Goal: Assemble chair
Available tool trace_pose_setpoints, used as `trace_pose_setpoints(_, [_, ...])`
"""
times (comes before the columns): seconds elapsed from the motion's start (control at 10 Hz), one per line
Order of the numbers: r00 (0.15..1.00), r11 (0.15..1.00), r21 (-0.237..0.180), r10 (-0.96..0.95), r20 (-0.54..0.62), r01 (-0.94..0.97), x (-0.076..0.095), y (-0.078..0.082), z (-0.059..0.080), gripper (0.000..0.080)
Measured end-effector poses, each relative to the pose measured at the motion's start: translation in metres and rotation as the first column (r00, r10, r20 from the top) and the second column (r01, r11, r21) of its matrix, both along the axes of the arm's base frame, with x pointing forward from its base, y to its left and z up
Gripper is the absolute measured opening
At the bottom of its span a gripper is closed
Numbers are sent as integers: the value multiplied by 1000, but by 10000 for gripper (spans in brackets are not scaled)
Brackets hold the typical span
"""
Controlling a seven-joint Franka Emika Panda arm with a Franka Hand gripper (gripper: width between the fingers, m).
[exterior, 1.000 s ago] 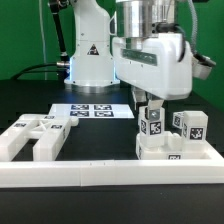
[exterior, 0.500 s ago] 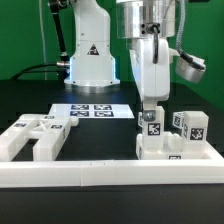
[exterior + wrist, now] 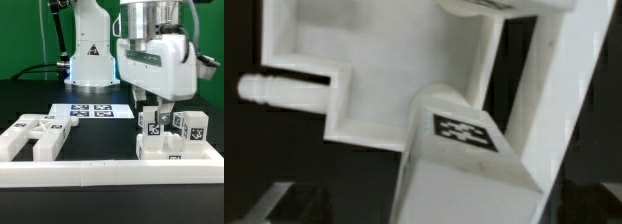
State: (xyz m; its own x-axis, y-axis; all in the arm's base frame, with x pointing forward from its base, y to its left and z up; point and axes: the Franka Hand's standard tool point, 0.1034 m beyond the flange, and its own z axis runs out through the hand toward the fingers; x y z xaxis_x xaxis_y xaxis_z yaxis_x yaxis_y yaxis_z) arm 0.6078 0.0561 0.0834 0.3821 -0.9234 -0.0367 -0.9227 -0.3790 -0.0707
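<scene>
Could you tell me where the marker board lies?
The marker board lies flat before the robot base, to the exterior view's left of the gripper.

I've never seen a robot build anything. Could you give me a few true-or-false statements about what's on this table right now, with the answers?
1. The marker board lies flat on the table, behind the white parts. True.
2. The gripper hangs over the slotted chair part on the exterior view's left. False: it hangs over the tagged chair pieces on the exterior view's right.
3. A long low border rail runs in front of the parts. True.
4. The chair stands fully assembled. False: the slotted chair part and the tagged chair pieces sit in two separate groups, with bare table between them.
</scene>
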Motion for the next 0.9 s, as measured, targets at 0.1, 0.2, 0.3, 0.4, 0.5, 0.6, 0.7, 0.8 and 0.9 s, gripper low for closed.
trace_pose_setpoints(0.1, [994, 994, -6, 110, 7, -110, 0, 1, 0, 646])
trace_pose_setpoints(0.2, [982, 982, -10, 188, 11, -188, 0, 1, 0, 649])
trace_pose_setpoints(0.3, [949, 949, -18, 315, 17, -314, 0, 3, 0, 649])
trace_pose_setpoints(0.4, [927, 927, -22, 375, 20, -374, 0, 3, 0, 649])
trace_pose_setpoints(0.5, [881, 881, -30, 473, 23, -472, 0, 3, 0, 649])
trace_pose_setpoints(0.6, [842, 843, -36, 538, 25, -537, 0, 3, 0, 649])
trace_pose_setpoints(0.7, [809, 809, -40, 588, 27, -587, 0, 4, 0, 649])
trace_pose_setpoints(0.8, [780, 780, -43, 625, 28, -624, 0, 4, 0, 649])
trace_pose_setpoints(0.9, [710, 711, -52, 703, 29, -702, 0, 2, 0, 649])
